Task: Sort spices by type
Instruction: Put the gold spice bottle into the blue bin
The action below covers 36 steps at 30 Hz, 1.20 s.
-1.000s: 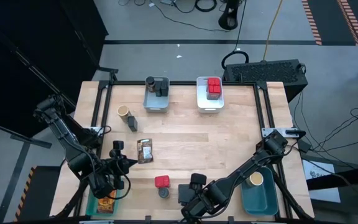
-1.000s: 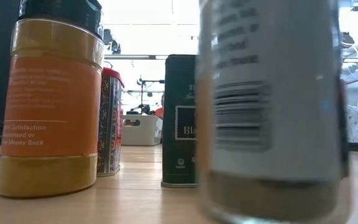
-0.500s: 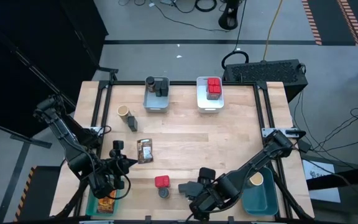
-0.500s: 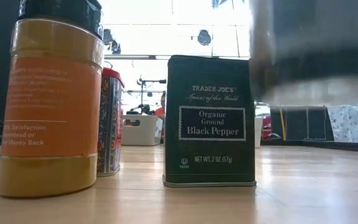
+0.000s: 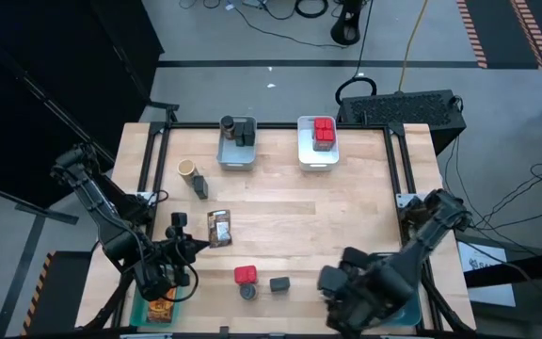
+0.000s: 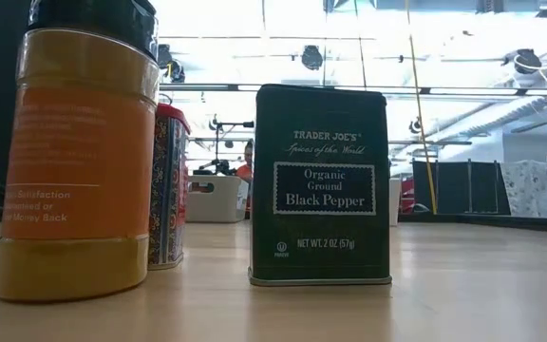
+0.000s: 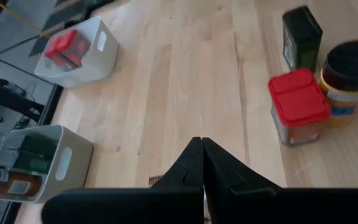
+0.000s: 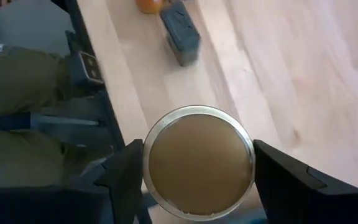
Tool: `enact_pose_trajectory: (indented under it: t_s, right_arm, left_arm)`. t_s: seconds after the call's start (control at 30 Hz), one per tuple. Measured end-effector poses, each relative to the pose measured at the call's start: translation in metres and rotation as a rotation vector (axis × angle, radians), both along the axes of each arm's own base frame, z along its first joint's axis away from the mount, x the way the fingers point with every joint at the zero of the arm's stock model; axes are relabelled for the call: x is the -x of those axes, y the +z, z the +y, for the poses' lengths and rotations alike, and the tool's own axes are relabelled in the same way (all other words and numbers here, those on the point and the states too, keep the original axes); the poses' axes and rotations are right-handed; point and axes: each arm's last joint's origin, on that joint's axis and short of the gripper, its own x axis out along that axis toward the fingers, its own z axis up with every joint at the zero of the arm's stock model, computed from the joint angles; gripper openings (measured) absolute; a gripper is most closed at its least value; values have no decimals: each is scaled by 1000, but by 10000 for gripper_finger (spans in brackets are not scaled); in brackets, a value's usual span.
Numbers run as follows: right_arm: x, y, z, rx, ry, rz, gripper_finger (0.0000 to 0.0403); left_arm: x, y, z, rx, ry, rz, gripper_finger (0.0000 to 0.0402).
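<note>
My right gripper (image 5: 335, 282) hangs over the near right part of the table, shut on a round glass jar (image 8: 197, 163) of brown spice that I see end-on in the right wrist view. On the table to its left stand a dark pepper tin (image 5: 279, 283), a red-lidded tin (image 5: 245, 275) and an orange jar with a black lid (image 6: 79, 152). A brown packet (image 5: 219, 228) lies flat farther in. A tan-topped jar (image 5: 187, 169) stands at the far left. My left gripper (image 5: 184, 250) waits shut near the table's left side. My right gripper pinches the round jar between its two fingers, one finger (image 8: 126, 177) on each side of the jar's wall (image 8: 151, 163). The jar is lifted clear of the table. Its round end faces the wrist camera.
A grey bin (image 5: 236, 141) with dark jars and a white bin (image 5: 318, 139) with red tins sit at the far edge. A bin (image 5: 158, 306) with an orange packet is at the near left corner. Bare wood (image 5: 327, 212) lies in the middle. A person's trouser leg (image 8: 17, 74) shows beyond the near edge.
My right gripper has lifted the round jar off the table beside the pepper tin and carried it toward the table's right side. In the low view the jar rose and left the picture. The pepper tin stays where it was.
</note>
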Motion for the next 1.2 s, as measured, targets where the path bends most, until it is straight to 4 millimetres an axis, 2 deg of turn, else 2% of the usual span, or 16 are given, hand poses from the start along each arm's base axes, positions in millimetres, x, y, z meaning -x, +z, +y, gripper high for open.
enact_pose_trajectory:
  t_s: [0.23,0.47,0.73,0.9,1.03,1.2]
  right_arm:
    - [50,23,10,23,-46,-70,238]
    - [92,37,20,61,-6,-175,238]
    - [120,38,35,22,36,-180,238]
    - [123,29,36,-26,-13,-79,238]
    - [128,10,34,-53,-135,59,239]
    - [146,-9,31,-72,-263,143,239]
  left_arm:
    - [-7,6,-3,-43,-7,-100,0]
    - [-26,14,0,-23,5,-182,0]
    - [-50,24,13,-30,44,-267,0]
    - [-63,30,22,-36,50,-306,0]
    - [-69,31,29,-59,50,-298,0]
    - [-72,31,35,-91,49,-282,0]
